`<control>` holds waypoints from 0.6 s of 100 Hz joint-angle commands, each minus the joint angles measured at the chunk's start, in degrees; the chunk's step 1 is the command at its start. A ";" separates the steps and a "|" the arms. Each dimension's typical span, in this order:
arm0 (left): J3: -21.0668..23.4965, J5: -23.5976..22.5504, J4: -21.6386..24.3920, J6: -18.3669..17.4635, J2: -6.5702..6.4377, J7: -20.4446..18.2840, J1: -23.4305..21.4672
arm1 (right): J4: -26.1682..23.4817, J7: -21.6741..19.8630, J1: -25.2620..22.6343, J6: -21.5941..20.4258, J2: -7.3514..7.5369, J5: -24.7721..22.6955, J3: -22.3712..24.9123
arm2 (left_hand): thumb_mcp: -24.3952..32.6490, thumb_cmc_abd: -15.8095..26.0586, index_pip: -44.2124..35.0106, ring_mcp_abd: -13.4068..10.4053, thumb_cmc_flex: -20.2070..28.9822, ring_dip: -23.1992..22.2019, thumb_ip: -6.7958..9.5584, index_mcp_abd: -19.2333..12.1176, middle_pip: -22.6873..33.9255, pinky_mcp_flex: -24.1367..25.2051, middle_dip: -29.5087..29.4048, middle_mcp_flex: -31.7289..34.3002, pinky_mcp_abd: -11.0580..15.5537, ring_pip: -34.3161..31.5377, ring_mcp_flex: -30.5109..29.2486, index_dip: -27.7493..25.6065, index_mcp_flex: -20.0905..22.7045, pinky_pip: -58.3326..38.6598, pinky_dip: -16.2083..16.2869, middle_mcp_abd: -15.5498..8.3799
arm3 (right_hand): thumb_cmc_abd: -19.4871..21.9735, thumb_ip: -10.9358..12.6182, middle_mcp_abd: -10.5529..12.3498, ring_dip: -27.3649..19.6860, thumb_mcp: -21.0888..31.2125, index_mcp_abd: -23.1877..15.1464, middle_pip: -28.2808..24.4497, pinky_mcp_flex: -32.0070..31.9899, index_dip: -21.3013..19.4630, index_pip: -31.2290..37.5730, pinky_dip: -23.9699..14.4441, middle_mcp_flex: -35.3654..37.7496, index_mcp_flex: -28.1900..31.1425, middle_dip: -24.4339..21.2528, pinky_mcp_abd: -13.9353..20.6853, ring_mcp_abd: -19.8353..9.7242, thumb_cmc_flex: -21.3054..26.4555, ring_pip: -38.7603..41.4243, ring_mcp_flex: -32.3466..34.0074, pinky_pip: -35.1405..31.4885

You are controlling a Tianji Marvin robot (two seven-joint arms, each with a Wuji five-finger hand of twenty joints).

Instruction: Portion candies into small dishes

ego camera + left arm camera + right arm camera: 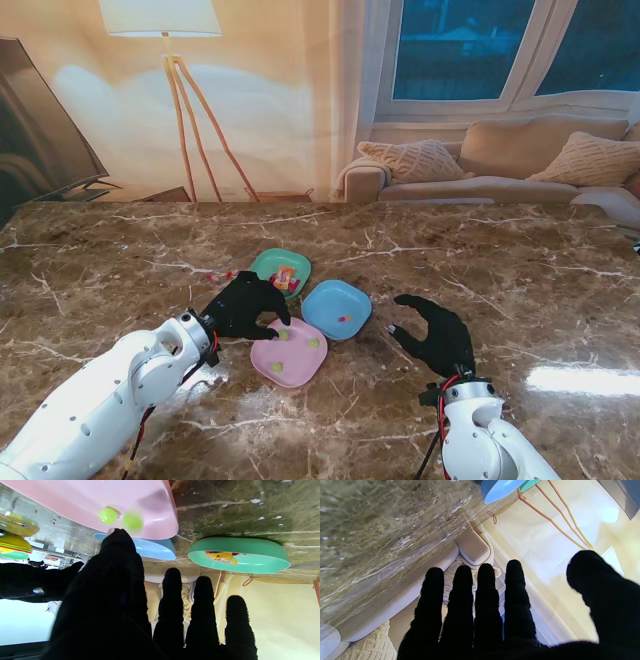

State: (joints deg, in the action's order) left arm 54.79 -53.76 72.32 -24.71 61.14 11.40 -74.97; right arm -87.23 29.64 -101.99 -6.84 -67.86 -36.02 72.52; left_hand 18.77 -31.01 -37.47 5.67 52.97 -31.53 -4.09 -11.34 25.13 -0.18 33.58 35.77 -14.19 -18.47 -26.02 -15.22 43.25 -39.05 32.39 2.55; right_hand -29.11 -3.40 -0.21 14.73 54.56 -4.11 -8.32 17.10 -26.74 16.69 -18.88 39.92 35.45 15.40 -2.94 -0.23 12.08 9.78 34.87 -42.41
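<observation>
At the middle of the stand's frame the left hand hovers over the pink dish, fingers spread and holding nothing; green candies lie just off its thumb tip. The green dish of wrapped candies sits just beyond (upper centre). The right hand, splayed and empty, hovers lower right, well off the blue dish. Dishes look smooth, shallow plastic; the table is glossy marble.

Right hand open over marble table, blue dish beyond

Warm lamplight, glare on marble table
</observation>
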 commanded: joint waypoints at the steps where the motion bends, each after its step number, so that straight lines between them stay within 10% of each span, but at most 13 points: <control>1: 0.12 -0.29 0.56 -0.29 -0.23 -0.51 -0.36 | 0.40 -0.57 -0.43 0.13 -0.19 0.31 -0.05 | 2.97 1.23 2.99 -0.36 -2.31 0.17 -0.12 1.25 -0.96 1.33 -0.97 -2.07 -0.07 1.15 1.64 -1.72 -1.04 1.25 -0.56 -0.44 | 0.36 0.80 0.35 0.54 0.93 -1.29 0.13 -0.61 -0.51 -0.01 -1.00 0.37 0.06 0.62 0.20 0.74 -1.05 -0.32 -1.82 1.32; 60: 8.65 -1.12 8.01 3.91 -0.54 -5.17 -3.62 | 0.50 -0.34 -0.27 -0.01 -0.18 0.01 0.02 | -0.09 6.87 4.72 -0.17 -3.01 0.06 0.69 2.82 -1.69 1.55 -1.29 -3.65 0.16 1.45 2.82 -2.57 -2.85 1.77 -0.50 0.35 | 0.30 0.77 0.23 0.54 0.97 -1.28 0.08 -0.60 -0.51 0.02 -1.01 0.42 0.10 0.62 0.17 0.84 -1.03 -0.27 -1.80 1.30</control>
State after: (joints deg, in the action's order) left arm 62.47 -54.20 79.10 -21.11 61.18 6.94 -79.00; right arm -87.04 29.89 -101.95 -6.95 -67.89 -36.08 72.53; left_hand 19.66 -25.49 -33.48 5.72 48.44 -31.53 -4.09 -8.09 23.46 0.27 32.45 33.94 -14.21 -18.10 -24.53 -16.66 42.05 -38.41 32.39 2.55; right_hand -29.11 -3.40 -0.22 14.74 54.56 -4.11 -8.32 17.10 -26.74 16.69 -18.88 39.92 35.45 15.41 -2.94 -0.23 12.08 9.78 34.87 -42.41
